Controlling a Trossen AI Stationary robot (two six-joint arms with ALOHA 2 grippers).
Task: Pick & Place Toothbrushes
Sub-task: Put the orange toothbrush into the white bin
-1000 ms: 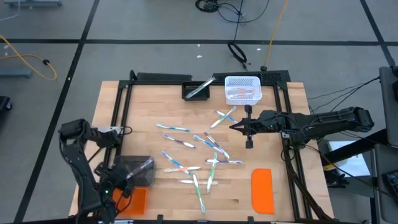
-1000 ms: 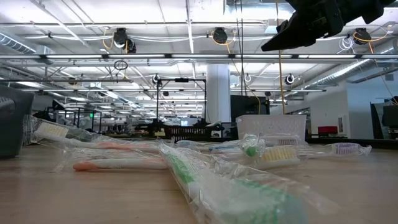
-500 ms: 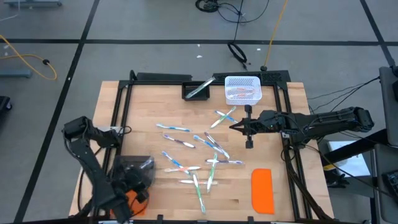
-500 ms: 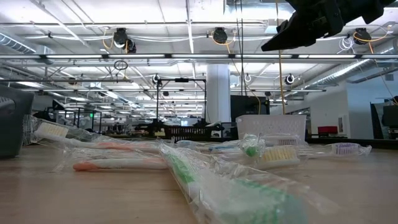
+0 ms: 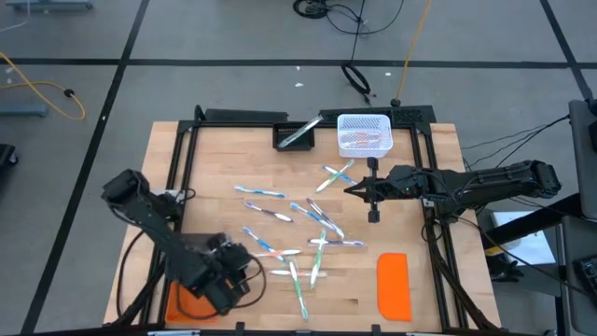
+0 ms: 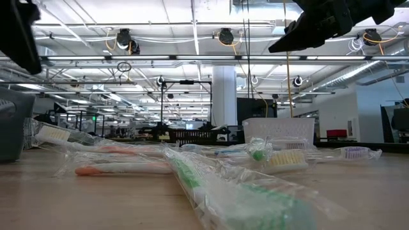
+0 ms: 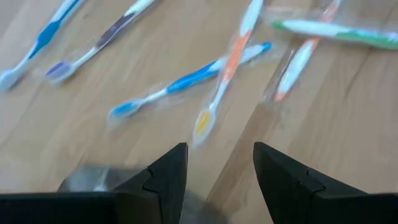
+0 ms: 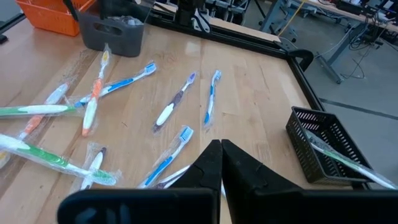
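My left hand [image 7: 214, 163] half open, empty; wrapped toothbrushes [image 7: 186, 81] on table just ahead. Light, crinkly-slick film: I'd pinch mid-handle. Right hand [image 5: 372, 194] shut, empty, hovering.

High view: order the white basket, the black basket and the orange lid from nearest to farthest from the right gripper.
Measured from the right gripper:
1. White basket, at the table's far edge, just beyond the gripper.
2. Orange lid, near edge, on the right.
3. Black basket, far edge, toward the left.

white basket [image 5: 363, 133], black basket [image 5: 295, 136] (far edge), orange lid [image 5: 393, 286]
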